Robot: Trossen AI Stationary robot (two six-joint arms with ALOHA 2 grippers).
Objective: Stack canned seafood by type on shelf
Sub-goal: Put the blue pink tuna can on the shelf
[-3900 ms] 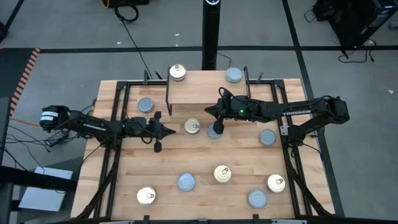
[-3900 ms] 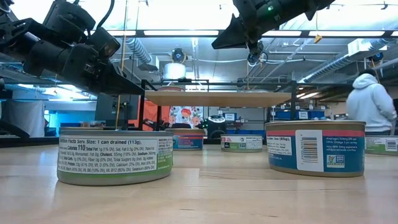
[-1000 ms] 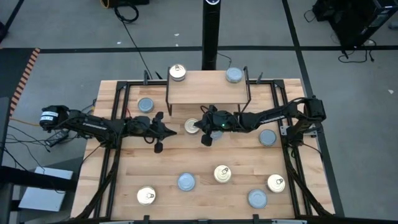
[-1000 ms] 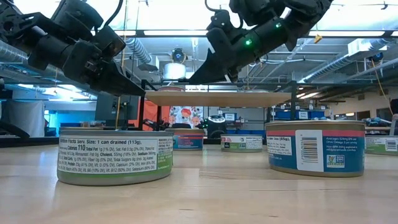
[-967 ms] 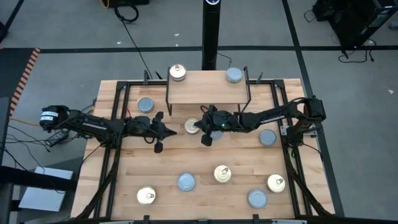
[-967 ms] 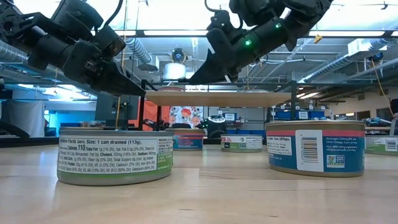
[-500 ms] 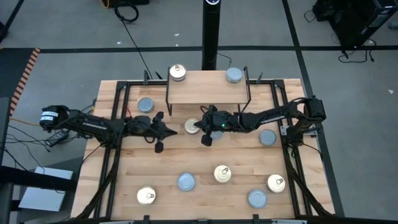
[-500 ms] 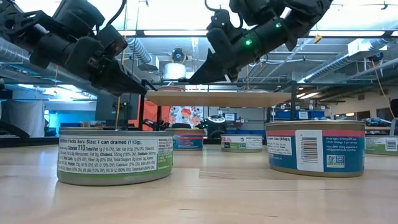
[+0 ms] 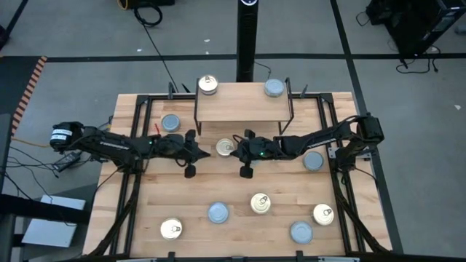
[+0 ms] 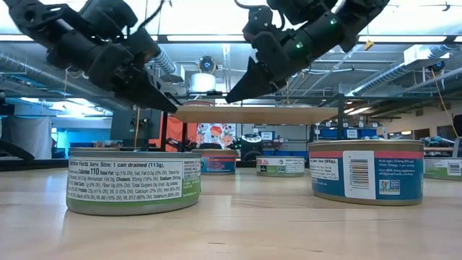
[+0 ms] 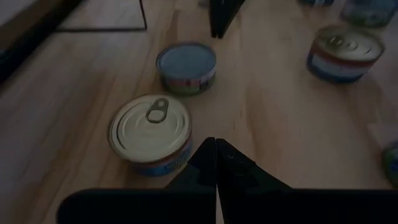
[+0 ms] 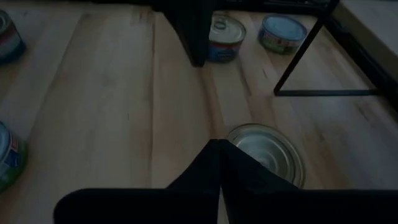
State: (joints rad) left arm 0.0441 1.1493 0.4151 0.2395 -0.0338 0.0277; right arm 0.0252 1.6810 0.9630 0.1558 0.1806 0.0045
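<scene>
Right now both grippers flank one gold-topped tin [image 9: 225, 148] lying flat on the tabletop [image 9: 218, 189] just in front of the shelf [image 9: 243, 110], at the shelf's 6 o'clock. The left gripper [image 9: 199, 151], fingers pressed together and holding nothing, sits at the tin's 9 o'clock; the right gripper [image 9: 238, 150], likewise closed and empty, sits at its 3 o'clock, seemingly a touch nearer. The tin is round, so it has no long axis; its lid faces up, and its pull-tab [image 11: 156, 111] points roughly toward the right gripper. Either arm would need to open its fingers before taking it.
</scene>
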